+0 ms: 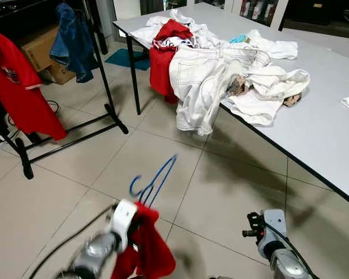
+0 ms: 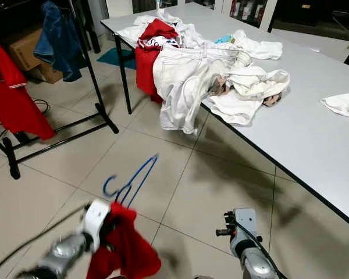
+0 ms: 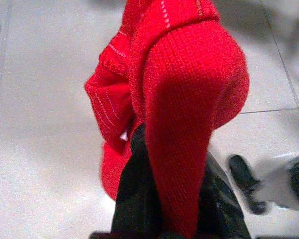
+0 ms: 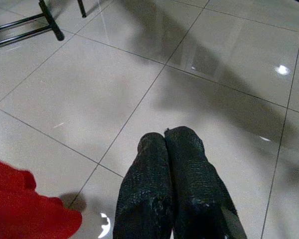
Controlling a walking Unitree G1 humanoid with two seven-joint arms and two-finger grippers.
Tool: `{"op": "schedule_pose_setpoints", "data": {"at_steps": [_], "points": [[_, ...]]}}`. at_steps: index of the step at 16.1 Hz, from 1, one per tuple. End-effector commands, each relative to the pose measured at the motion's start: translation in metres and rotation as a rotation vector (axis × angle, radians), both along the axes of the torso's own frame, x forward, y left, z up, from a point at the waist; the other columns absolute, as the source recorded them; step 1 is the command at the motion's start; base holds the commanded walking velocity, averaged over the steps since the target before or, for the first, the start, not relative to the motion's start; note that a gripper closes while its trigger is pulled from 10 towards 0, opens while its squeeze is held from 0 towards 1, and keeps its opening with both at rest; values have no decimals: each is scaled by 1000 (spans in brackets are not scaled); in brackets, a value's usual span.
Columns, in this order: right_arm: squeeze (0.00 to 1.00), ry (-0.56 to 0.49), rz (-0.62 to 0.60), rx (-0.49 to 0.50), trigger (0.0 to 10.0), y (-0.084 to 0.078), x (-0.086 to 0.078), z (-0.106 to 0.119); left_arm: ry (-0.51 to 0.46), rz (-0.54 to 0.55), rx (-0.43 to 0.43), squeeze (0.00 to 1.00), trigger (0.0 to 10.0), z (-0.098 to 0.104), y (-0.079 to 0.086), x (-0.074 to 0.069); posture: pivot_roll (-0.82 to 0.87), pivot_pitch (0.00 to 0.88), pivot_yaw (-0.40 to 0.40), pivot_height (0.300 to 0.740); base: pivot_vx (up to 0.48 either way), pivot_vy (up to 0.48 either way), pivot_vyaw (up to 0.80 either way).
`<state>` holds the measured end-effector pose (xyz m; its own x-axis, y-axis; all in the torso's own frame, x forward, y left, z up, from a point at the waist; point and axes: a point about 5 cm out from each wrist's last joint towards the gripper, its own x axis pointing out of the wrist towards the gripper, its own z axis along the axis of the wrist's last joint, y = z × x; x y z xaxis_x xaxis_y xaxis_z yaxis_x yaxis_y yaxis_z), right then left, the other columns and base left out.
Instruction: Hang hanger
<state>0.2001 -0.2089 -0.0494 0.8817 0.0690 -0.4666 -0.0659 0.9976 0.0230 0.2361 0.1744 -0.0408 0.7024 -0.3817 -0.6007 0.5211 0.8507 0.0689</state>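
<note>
The left gripper (image 3: 169,199) is low at the robot's left, above the tiled floor (image 1: 75,174); its black fingers (image 3: 134,194) are clamped on a red knitted garment (image 3: 189,99), which drapes over them and hangs in folds below the wrist; the garment sits on a blue wire hanger (image 1: 154,179), whose hook and thin frame stick up and forward from the cloth, held in the air over the tiles and touching nothing else; how the hanger itself sits between the fingers I cannot tell, since the cloth hides it. The right gripper (image 4: 170,149) hangs idle at the robot's right, fingers pressed together with nothing between them, pointing down at the floor. Ahead on the left stands a black clothes rack (image 1: 107,104); a red shirt (image 1: 14,81) hangs at its near end and a blue denim garment (image 1: 72,40) at its far end; cardboard boxes (image 1: 41,52) sit behind it. To the right runs a long grey table (image 1: 326,128); a heap of white clothes (image 1: 221,75) lies on it, partly spilling over the near edge, with another red garment (image 1: 163,58) hanging down the edge beside the heap.
</note>
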Motion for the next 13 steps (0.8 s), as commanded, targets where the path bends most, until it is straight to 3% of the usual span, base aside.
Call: {"op": "schedule_pose_setpoints", "data": {"at_steps": [1,5,7,10,13], "points": [[0,-13,42,-27,10000,0,1,2,-83,-55,13,0,10000,14,0,15,-96,0,32,740,0,0,0],[0,-49,105,-47,10000,1,6,8,-221,-108,-15,0,10000,46,5,45,-99,0,19,740,0,0,0],[0,-52,165,-65,10000,3,11,10,-310,-252,-45,0,10000,65,-10,57,-92,0,12,740,0,0,0],[0,-62,230,-68,10000,7,19,15,-451,-512,-168,0,10000,106,-47,74,-87,0,7,740,0,0,0],[0,-35,281,-61,10000,14,19,12,-522,-634,-186,0,10000,133,-60,85,-99,0,16,740,0,0,0]]}}
